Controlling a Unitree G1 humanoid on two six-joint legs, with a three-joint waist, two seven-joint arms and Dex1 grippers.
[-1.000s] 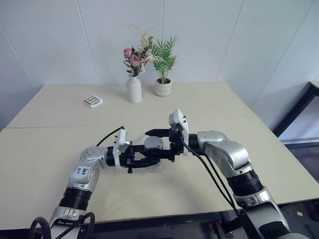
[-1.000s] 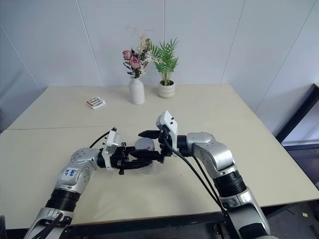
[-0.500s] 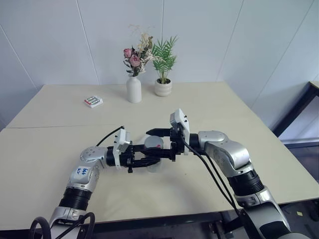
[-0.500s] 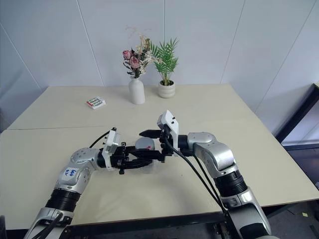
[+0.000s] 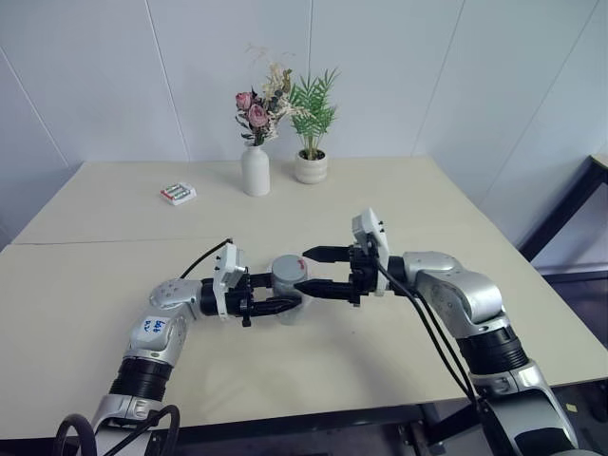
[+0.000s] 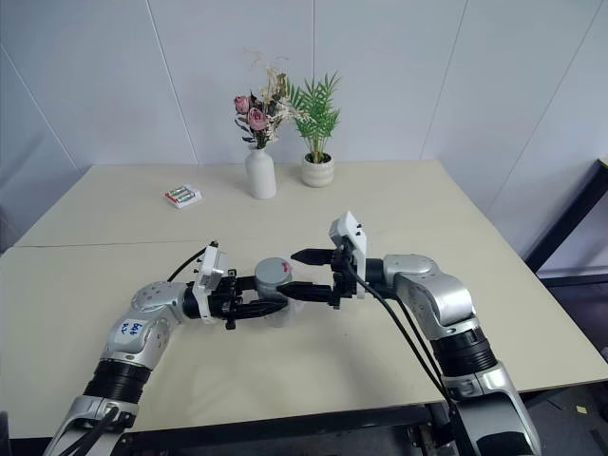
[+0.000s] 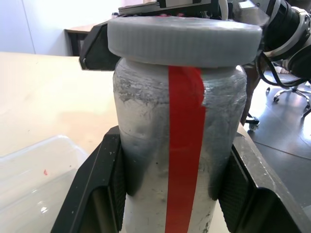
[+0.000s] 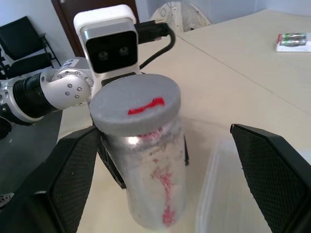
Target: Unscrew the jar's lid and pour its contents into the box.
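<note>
- While the left hand [image 5: 275, 305] clamps the silvery-grey cylindrical jar with a red stripe [image 5: 288, 277] mid-bench, its flat grey disc lid [image 8: 135, 106] on, the right hand [image 5: 313, 271], fingers wide at 3 o'clock, could close off-centre and tilt it.
- Loose clamping lets the jar spin.
- Spilled bits could miss the clear plastic box [image 7: 34, 182] at 6 o'clock.

Setting: office or lab test room. Evidence: plain white panelled walls [image 5: 399, 76]; pale beige table [image 5: 399, 204] beyond the right gripper [image 5: 306, 270], bearing a flower vase [image 5: 255, 170] and potted plant [image 5: 311, 163]; black office chair [image 8: 26, 39] behind.
</note>
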